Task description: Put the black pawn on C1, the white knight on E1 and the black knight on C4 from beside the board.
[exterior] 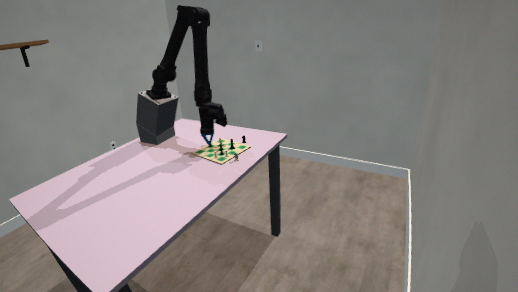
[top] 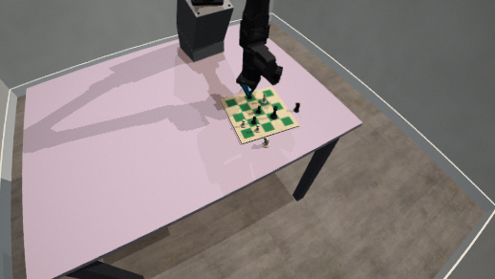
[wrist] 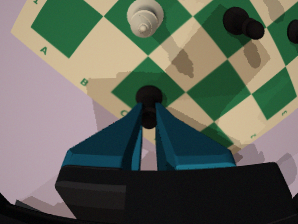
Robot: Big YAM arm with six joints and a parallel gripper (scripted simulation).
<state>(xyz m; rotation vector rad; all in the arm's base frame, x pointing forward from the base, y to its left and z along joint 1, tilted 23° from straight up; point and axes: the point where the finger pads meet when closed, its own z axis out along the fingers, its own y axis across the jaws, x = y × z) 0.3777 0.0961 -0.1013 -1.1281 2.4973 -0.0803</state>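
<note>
Two teal fingers of the gripper (wrist: 149,123) are clenched on the black pawn (wrist: 149,99), its axis upright, base just beyond the tips; it hangs over a green edge square of the board (wrist: 63,52), likely C1; a white piece (wrist: 144,18) stands farther ahead; black pieces (wrist: 241,23) ahead to the right.
</note>
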